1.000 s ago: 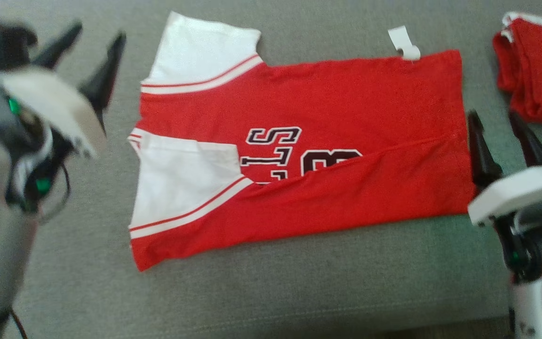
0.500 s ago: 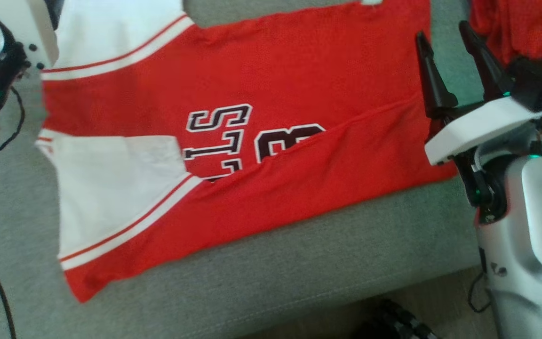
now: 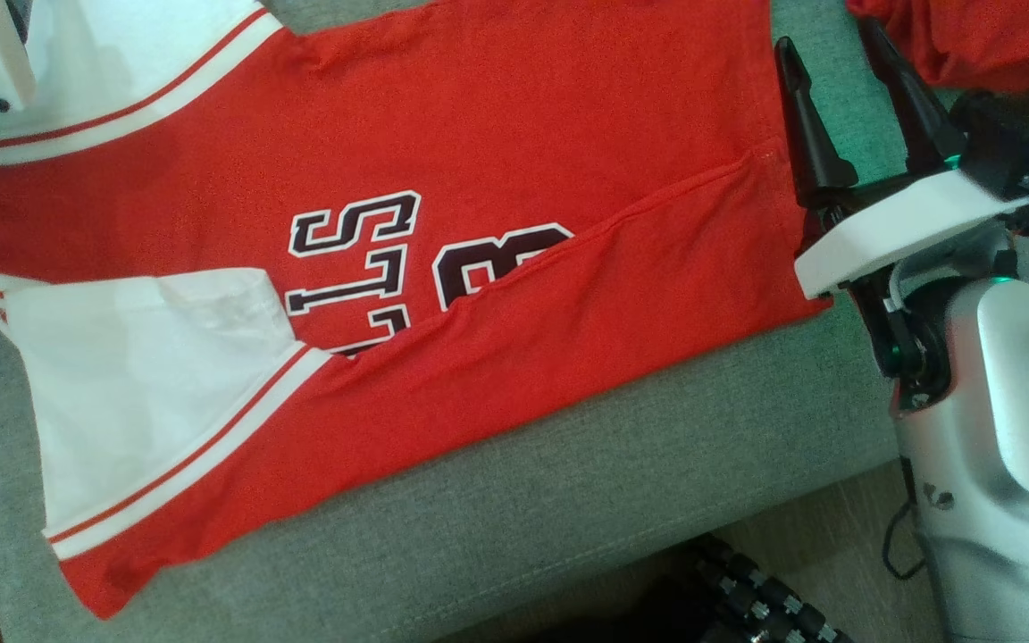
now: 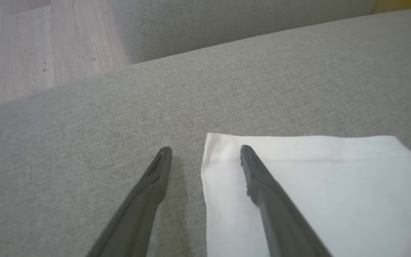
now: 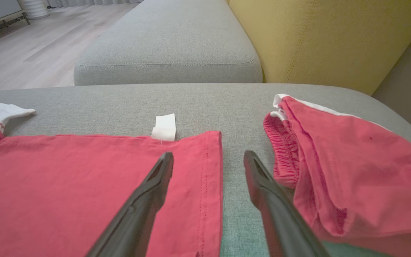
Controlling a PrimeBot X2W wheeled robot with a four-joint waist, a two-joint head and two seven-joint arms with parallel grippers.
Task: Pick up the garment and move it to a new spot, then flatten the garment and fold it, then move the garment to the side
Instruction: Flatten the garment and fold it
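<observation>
head view: the garment (image 3: 479,134), a red jersey with white sleeves and dark lettering, lies flat on the grey cushion (image 3: 568,500), its lower long edge folded up over part of the lettering. the right tool (image 3: 825,37) stands just beside the garment's hem end, at the picture's right, fingers apart and holding nothing. a second red garment (image 3: 970,40) lies beyond it at the top right corner.

left wrist view: the left tool (image 4: 205,149) has its fingers spread wide and straddles the corner of the white sleeve (image 4: 334,185). one finger is over the sleeve cloth and the other over bare cushion (image 4: 84,142). i cannot tell whether either tip touches down. wooden floor (image 4: 30,46) shows past the cushion's edge.

right wrist view: the right tool (image 5: 209,154) is spread, and nothing sits between its fingers but the hem edge of the garment (image 5: 66,185) and a strip of bare cushion. one finger is above the red cloth, the other near the second red garment (image 5: 351,171). a white label (image 5: 164,127) sticks out from the garment's far edge.
</observation>
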